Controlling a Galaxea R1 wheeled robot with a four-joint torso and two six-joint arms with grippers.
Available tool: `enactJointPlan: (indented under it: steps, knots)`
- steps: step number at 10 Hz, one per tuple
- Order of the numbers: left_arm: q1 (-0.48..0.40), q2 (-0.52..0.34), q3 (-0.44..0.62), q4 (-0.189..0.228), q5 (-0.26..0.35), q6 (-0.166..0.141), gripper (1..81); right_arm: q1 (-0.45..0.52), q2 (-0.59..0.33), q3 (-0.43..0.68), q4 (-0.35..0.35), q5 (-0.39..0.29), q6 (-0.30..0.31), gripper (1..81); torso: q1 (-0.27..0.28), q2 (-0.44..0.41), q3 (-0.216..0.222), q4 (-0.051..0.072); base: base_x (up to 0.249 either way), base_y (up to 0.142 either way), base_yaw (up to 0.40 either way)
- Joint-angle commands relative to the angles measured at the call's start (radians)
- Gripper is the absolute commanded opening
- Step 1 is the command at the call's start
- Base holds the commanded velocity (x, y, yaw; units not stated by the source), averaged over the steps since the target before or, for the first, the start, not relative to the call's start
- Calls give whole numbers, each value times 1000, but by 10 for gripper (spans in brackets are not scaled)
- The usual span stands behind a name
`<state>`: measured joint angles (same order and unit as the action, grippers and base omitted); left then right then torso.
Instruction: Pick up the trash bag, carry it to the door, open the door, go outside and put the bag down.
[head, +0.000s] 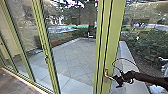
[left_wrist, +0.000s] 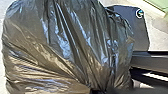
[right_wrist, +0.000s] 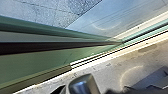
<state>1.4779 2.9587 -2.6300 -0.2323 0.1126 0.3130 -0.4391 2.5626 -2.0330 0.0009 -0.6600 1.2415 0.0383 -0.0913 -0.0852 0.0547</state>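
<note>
My left end effector (left_wrist: 98, 90) grips the trash bag (left_wrist: 62, 47); lower right, my right end effector (head: 117, 79) is at the door handle (head: 106, 73), hold unclear.

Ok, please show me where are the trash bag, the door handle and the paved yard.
Trash bag (left_wrist: 62, 50): left wrist view, its wrinkled side.
Door handle (head: 106, 73): head view, its upper part.
Paved yard (head: 75, 58): head view, bare paving.

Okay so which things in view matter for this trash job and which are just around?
For the job:
- trash bag
- green door frame
- handle, with the right gripper near it
- paved yard beyond the glass

Just around:
- hedge
- pale thing at lower right, unidentifiable
</note>
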Motion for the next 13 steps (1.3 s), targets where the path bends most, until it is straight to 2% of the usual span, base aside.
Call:
enactJointPlan:
  steps: [1,3,5,8,9,10,12,13]
  knots:
    - [-41,0,4,-7,75,0,10,-26,43,-16,-85,-213,-8,811,0,0,0,0,0,0,0]
    - [-41,1,4,-8,75,0,10,-50,78,-57,-105,-219,-11,811,0,0,0,0,0,0,0]
    - [-38,1,4,-10,75,0,10,-57,131,-122,-110,-271,-11,811,0,0,1,0,0,0,0]
    - [-37,-1,4,-10,75,0,10,-99,201,-208,-130,-268,-28,811,-1,0,1,0,0,0,0]
    - [-35,-3,4,-10,75,0,10,-112,207,-211,-124,-251,-74,811,-1,-1,1,0,0,0,0]
    - [-37,-4,4,-10,75,0,10,-119,207,-205,-124,-248,-80,811,-2,-1,2,-1,0,0,0]
    - [-32,-7,4,-12,76,0,10,-128,182,-144,-125,-178,-80,811,-3,-2,3,-1,0,0,0]
    - [-29,-7,4,-12,76,0,10,-126,179,-133,-125,-168,-80,811,-3,-2,3,-1,0,0,0]
